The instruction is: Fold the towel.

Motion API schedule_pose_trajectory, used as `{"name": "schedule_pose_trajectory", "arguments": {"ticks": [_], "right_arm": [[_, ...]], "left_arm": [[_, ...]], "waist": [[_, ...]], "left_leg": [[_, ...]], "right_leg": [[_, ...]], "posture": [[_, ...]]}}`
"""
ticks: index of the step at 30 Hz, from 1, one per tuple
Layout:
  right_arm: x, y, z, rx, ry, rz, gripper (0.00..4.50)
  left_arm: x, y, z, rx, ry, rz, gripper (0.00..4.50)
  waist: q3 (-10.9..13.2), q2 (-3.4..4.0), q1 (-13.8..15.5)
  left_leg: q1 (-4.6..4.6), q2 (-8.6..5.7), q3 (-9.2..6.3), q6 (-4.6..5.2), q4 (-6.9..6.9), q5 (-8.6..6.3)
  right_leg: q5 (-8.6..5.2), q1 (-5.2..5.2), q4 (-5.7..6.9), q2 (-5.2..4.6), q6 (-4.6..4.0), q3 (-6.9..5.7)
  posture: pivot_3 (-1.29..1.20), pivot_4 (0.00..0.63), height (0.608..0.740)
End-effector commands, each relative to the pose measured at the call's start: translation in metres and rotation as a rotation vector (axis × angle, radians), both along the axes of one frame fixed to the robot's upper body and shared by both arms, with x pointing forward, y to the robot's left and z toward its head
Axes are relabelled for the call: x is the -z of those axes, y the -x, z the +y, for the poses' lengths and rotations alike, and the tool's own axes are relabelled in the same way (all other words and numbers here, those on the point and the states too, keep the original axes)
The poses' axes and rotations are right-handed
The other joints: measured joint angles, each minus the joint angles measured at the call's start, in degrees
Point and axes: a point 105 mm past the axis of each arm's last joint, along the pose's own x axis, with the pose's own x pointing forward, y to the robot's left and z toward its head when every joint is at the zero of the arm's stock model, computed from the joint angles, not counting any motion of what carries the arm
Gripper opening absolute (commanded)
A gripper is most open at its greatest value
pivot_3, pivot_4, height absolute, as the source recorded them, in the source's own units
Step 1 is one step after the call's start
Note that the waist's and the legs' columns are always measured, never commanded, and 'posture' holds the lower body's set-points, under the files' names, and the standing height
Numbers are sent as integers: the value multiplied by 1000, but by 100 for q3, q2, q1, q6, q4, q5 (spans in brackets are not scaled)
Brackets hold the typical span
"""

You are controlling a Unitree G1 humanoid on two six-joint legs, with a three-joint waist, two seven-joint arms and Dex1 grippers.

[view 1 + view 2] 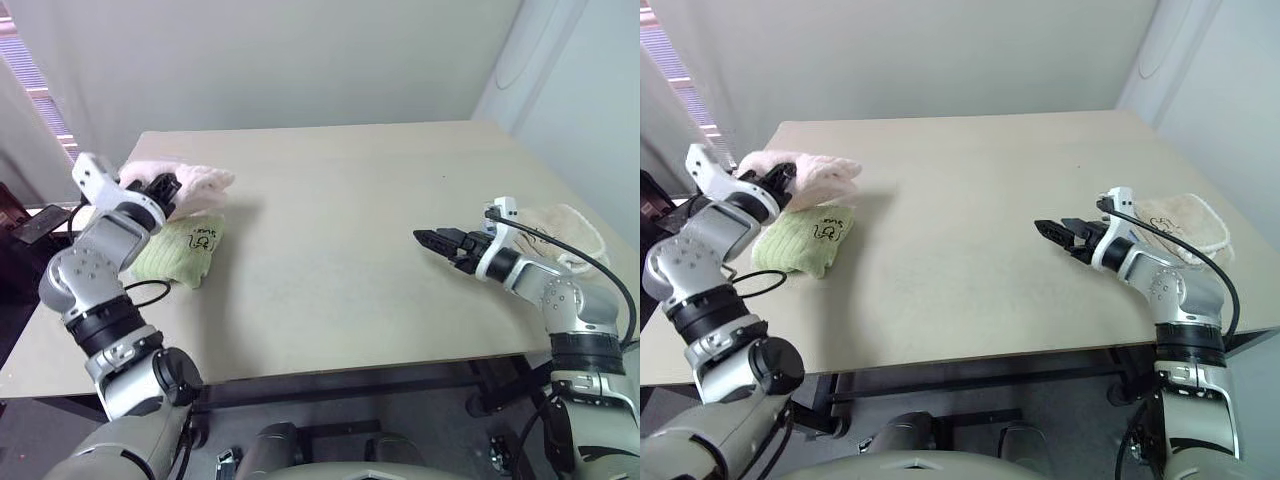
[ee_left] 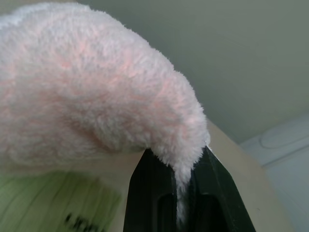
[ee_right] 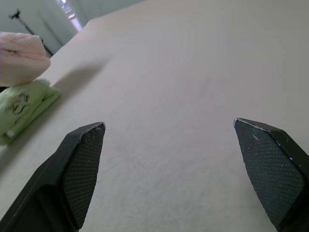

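The towel is a pale pink, fluffy bundle held just above the table at its far left. My left gripper is shut on it. In the left wrist view the black fingers pinch a fold of the towel. It hangs over the back edge of a folded light-green towel. My right gripper hovers low over the right side of the table and points toward the middle. It is open, with its pads wide apart and nothing between them.
A folded beige towel lies at the table's right edge, behind my right arm. A black cable loops from my left arm by the green towel. Walls stand close behind and to the right.
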Motion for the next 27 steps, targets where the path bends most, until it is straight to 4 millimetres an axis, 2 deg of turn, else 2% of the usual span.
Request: {"name": "schedule_pose_trajectory", "arguments": {"ticks": [1, 6, 12, 17, 20, 27], "right_arm": [[-16, -8, 7, -45, 13, -61, 4500], [-16, -12, 7, -68, 45, -61, 4500], [-13, -14, 9, -80, 58, -57, 4500], [-11, -16, 11, -90, 73, -57, 4500], [-12, -17, 11, -90, 85, -64, 4500], [-13, -20, 10, -92, 134, -105, 4500]], "left_arm": [[-7, 11, 7, -70, 14, -49, 10], [30, 27, 15, -156, 36, 55, 10], [53, 42, 28, -222, 30, 123, 10], [69, 44, 25, -219, 64, 156, 10], [69, 43, 20, -197, 97, 142, 919], [63, 47, 10, -137, 93, 112, 3458]], "waist": [[0, -3, 1], [-1, -5, -3], [-2, -12, 0], [-2, -12, 0], [-2, -12, 2], [-2, -12, -2]], "left_leg": [[-1, 0, 1, -2, 0, 1], [1, 0, 1, -11, -9, 6], [-2, 3, 1, -15, -17, 8], [-2, 2, 8, -12, -20, 6], [-2, 3, 8, -1, -22, -1], [-4, 3, 12, -4, -27, 1]], "right_leg": [[7, 0, -2, 0, 3, 0], [17, -7, -6, 11, 1, 6], [17, -19, -8, 14, 0, 13], [17, -24, -10, 14, 0, 21], [17, -26, -9, 13, -2, 21], [17, -33, -11, 14, -2, 27]], "posture": [[0, 0, 730], [0, 0, 730], [0, 0, 730], [0, 0, 730], [0, 0, 730], [0, 0, 730]]}}
